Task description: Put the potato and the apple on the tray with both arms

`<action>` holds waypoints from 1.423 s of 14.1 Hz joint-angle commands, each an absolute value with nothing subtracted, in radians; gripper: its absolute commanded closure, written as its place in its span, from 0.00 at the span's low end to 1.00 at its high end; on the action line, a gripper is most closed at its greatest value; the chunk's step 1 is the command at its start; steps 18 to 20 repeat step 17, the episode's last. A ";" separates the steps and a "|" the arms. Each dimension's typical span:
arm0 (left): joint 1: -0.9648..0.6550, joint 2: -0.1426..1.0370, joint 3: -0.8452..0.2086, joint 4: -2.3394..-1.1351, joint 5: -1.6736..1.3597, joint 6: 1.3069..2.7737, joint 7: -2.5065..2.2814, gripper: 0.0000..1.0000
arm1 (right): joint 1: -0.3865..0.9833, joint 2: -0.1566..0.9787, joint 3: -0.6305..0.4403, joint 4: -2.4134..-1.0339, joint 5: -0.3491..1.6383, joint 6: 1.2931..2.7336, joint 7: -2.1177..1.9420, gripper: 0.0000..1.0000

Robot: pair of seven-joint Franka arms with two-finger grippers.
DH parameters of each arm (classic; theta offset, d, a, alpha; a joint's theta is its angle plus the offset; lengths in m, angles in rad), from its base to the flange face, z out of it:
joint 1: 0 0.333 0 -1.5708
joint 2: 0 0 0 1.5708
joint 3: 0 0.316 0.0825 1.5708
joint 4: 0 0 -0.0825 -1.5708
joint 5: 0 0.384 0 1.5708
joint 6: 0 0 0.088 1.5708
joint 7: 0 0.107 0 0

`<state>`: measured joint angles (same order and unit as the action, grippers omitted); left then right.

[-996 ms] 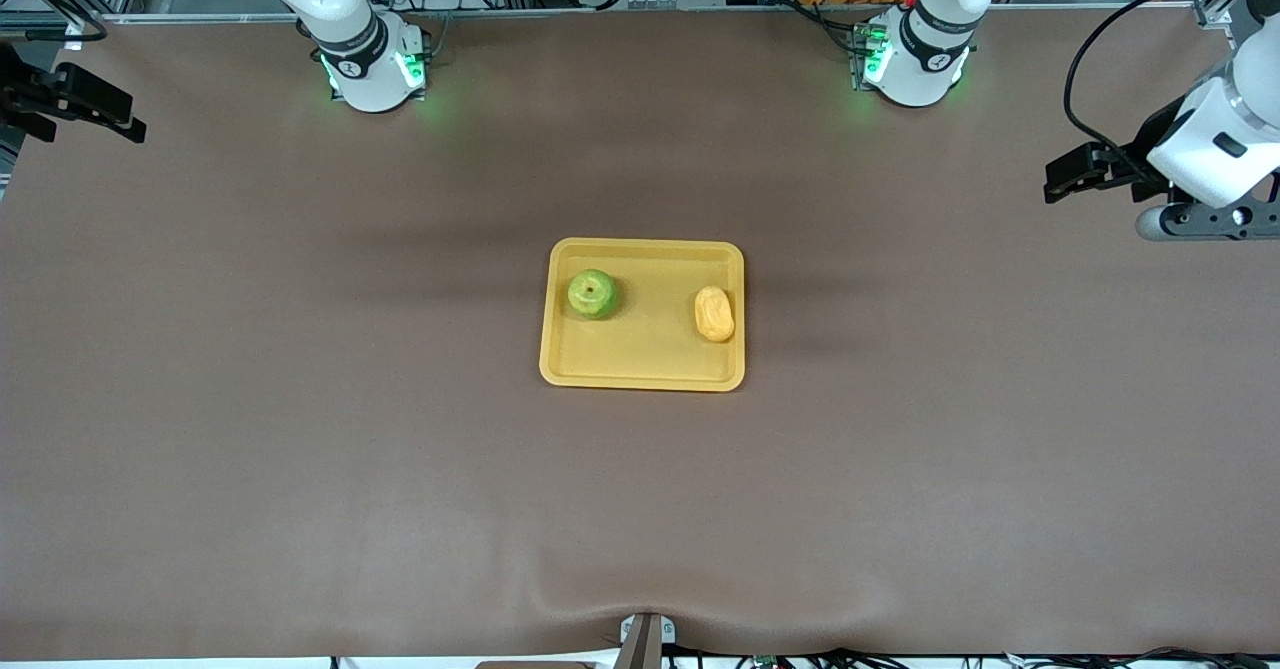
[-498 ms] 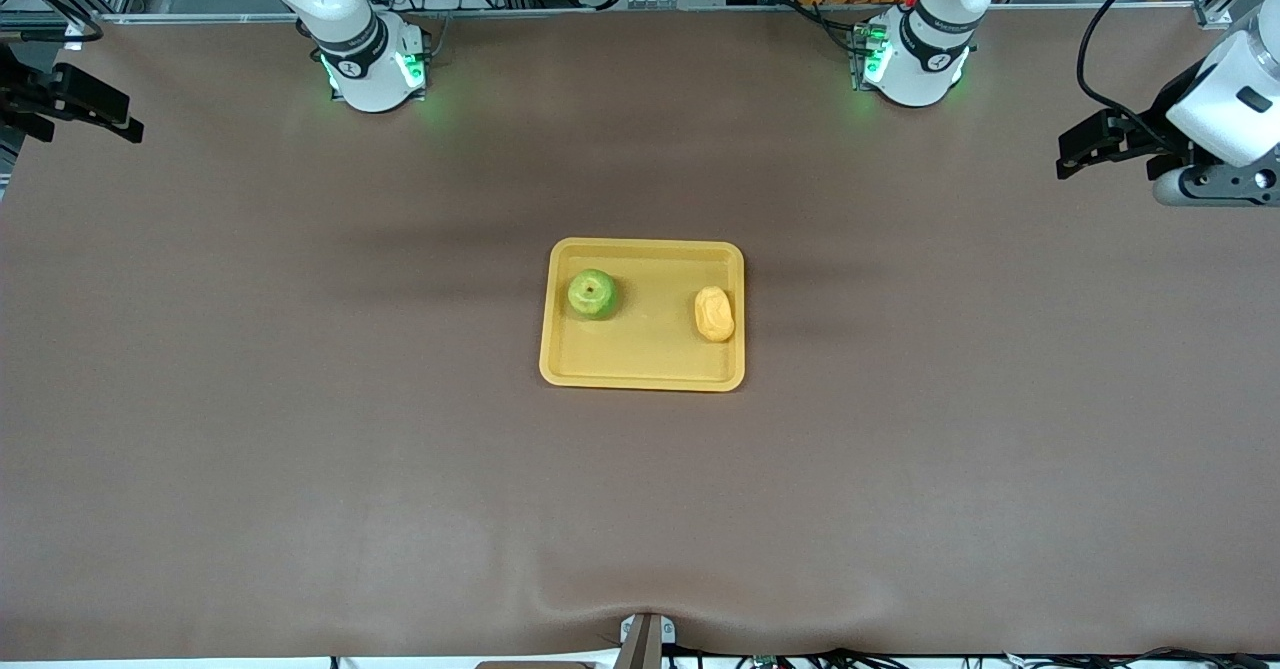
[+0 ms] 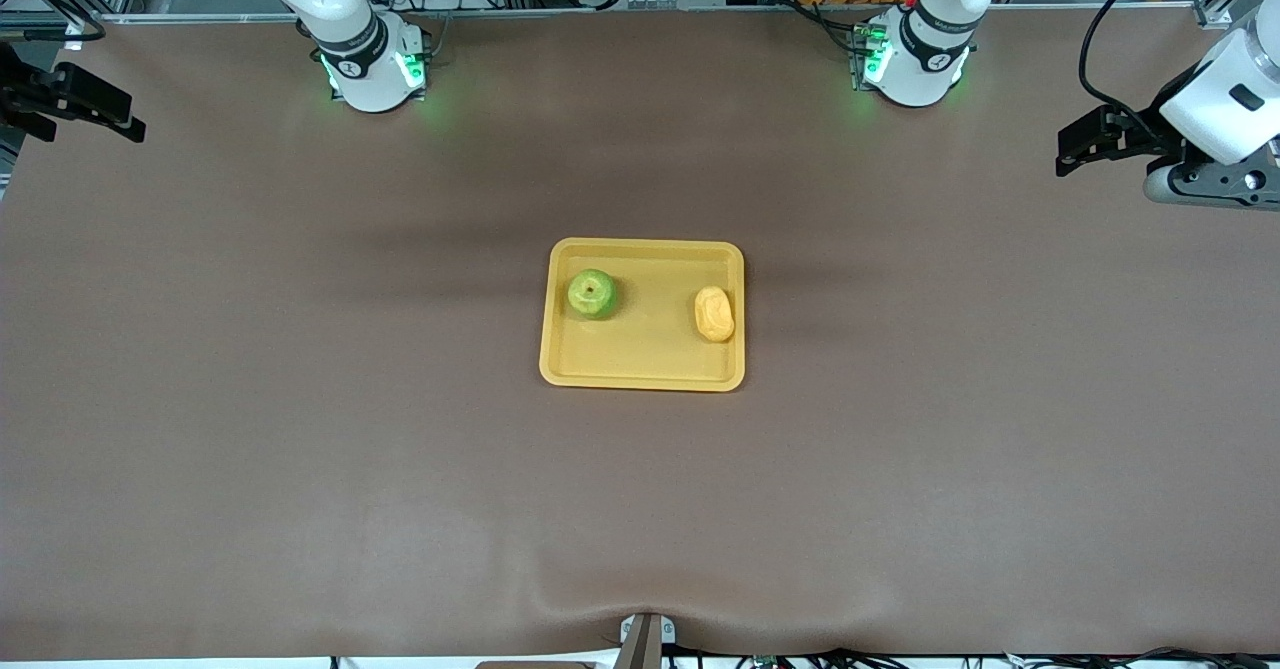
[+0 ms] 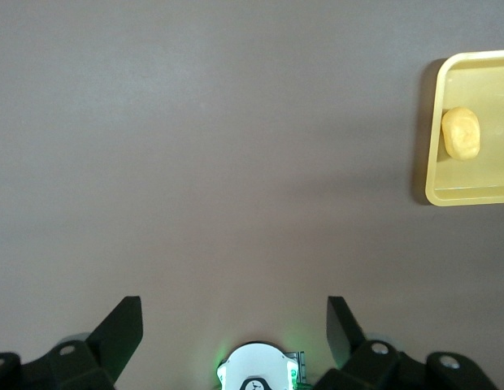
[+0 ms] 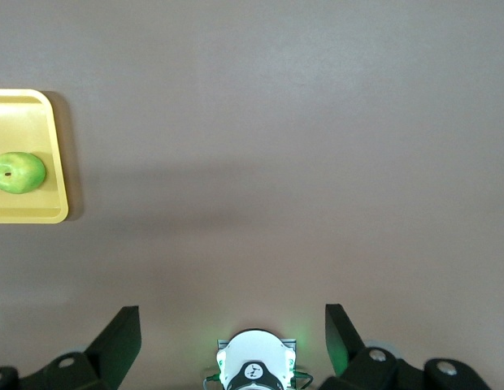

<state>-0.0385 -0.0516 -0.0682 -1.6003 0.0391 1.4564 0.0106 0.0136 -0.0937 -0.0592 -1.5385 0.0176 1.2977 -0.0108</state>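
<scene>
The yellow-orange tray (image 3: 645, 354) lies at the table's middle. The green apple (image 3: 592, 294) rests on it toward the right arm's end, and the potato (image 3: 714, 314) rests on it by the rim toward the left arm's end. My left gripper (image 3: 1075, 149) hangs open and empty over bare table at the left arm's end, well away from the tray. My right gripper (image 3: 125, 119) is open and empty over the table's edge at the right arm's end. The left wrist view shows the open left gripper (image 4: 236, 325), the potato (image 4: 462, 132) and the tray (image 4: 471, 193). The right wrist view shows the open right gripper (image 5: 233, 329), the apple (image 5: 18, 172) and the tray (image 5: 32, 213).
Brown matting covers the whole table. The two arm bases (image 3: 370, 69) (image 3: 915, 64) glow green along the edge farthest from the front camera. A small bracket (image 3: 645, 639) sits at the nearest table edge.
The left arm's hand has risen and drawn back toward the table's end, then settled. The right arm, the apple, the potato and the tray have not moved.
</scene>
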 commanded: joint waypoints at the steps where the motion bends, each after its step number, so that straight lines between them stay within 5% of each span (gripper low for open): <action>1: -0.023 -0.054 -0.078 -1.589 0.038 1.439 0.009 0.00 | -0.003 -0.123 -0.046 -1.566 0.028 1.302 -0.021 0.00; 20: -0.020 -0.051 -0.083 -1.591 0.054 1.443 0.002 0.00 | -0.006 -0.137 -0.046 -1.588 0.028 1.315 -0.021 0.00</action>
